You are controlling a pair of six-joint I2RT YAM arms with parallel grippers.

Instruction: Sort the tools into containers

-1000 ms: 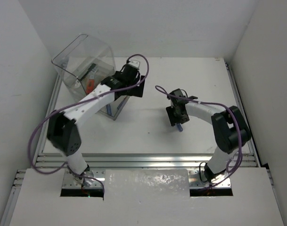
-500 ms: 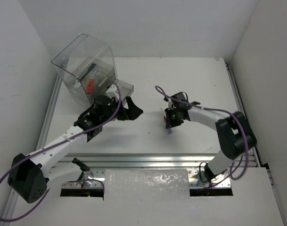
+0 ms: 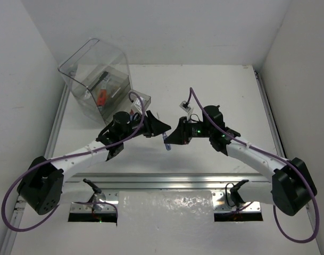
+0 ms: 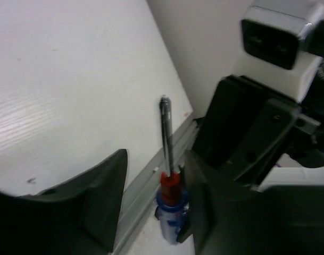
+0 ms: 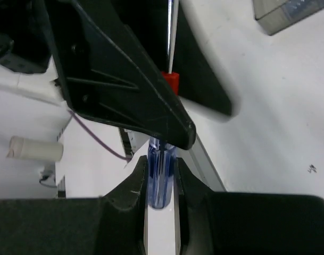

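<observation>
The left arm [image 3: 82, 154] and the right arm [image 3: 252, 154] both stretch forward and inward, well above the table, their wrists facing each other at the middle. The right gripper [image 3: 173, 136] has its fingers [image 5: 131, 194] clamped on the handle of a blue-handled screwdriver [image 5: 160, 180]. The left gripper [image 3: 162, 125] sits tip to tip with it, its fingers [image 4: 106, 196] parted on either side of the shaft.

The screwdriver [image 4: 170, 182] has a glossy, see-through blue plastic handle, a red plastic collar and a smooth, shiny metal shaft. The left gripper [image 4: 155, 156] is matt black plastic. The box [image 3: 95, 64] is clear, glossy plastic with smooth walls. The table [image 4: 71, 79] is white, matt and faintly ridged.
</observation>
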